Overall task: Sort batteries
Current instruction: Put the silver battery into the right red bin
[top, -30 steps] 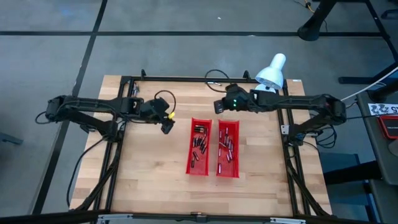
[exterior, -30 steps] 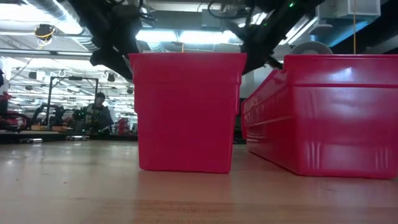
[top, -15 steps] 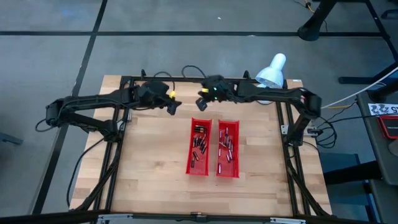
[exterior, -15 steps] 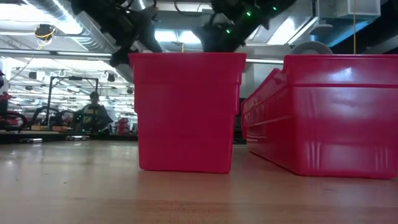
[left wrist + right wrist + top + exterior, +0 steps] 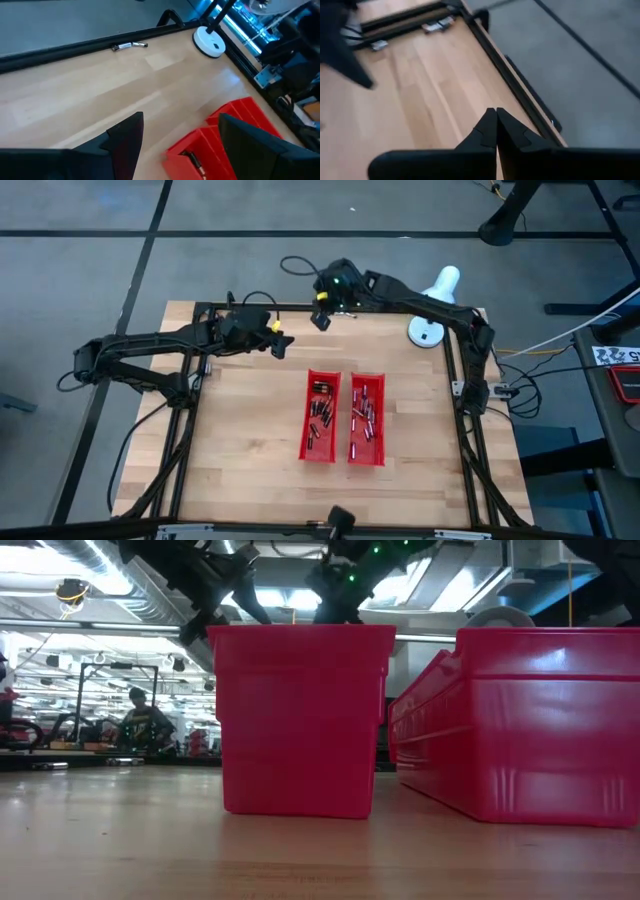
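Several small batteries lie in two red trays, the left tray (image 5: 320,416) and the right tray (image 5: 367,418), at the table's middle. Two loose batteries (image 5: 129,46) lie on the wood along the far rail. My left gripper (image 5: 278,348) (image 5: 180,120) hangs open above the table, left of and beyond the trays, with nothing between its fingers. My right gripper (image 5: 321,321) (image 5: 495,111) is shut and empty, up over the table's far edge, beyond the left tray.
A white lamp (image 5: 437,302) stands on its round base (image 5: 210,41) at the far right corner. A black rail (image 5: 510,75) runs along the table's far edge. Bare wood lies left of and in front of the trays. A dark object (image 5: 340,520) shows at the near edge.
My right gripper has swung from just beyond the right tray toward the far edge and the table's left, rising and rolling about its own line, still shut. My left gripper has gone toward the far edge and tipped, still open. The trays have not moved.
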{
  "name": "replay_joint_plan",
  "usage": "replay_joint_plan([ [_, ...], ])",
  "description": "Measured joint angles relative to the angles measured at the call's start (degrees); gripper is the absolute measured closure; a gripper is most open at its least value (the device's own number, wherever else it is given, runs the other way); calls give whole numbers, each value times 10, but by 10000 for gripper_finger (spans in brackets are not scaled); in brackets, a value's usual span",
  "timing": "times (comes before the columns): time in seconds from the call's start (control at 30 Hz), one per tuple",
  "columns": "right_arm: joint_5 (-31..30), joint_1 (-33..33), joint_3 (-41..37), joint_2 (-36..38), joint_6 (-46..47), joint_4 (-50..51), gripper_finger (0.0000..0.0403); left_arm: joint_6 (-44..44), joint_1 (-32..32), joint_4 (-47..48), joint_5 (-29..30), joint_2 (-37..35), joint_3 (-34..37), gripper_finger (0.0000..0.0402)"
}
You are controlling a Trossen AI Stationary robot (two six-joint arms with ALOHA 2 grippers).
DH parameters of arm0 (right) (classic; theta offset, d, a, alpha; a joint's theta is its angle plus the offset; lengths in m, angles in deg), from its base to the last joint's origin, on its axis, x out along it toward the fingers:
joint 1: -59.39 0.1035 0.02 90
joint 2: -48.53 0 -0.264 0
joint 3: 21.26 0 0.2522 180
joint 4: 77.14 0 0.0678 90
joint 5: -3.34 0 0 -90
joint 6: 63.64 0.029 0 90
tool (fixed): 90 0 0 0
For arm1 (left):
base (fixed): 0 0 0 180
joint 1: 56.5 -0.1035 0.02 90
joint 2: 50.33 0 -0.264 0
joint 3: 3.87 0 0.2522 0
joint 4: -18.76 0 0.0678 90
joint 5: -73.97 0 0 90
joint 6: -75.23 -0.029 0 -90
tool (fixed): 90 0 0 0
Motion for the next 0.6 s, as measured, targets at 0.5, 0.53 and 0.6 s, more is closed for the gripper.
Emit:
replay_joint_plan([
  [0.5,48,-108,46,-92,69,115,403,-61,-111,13,-79,0,0,156],
  [0.53,48,-112,46,-96,72,112,403,-70,-119,13,-91,0,0,156],
  [0.6,49,-120,46,-107,85,110,403,-77,-134,13,-114,0,0,156],
])
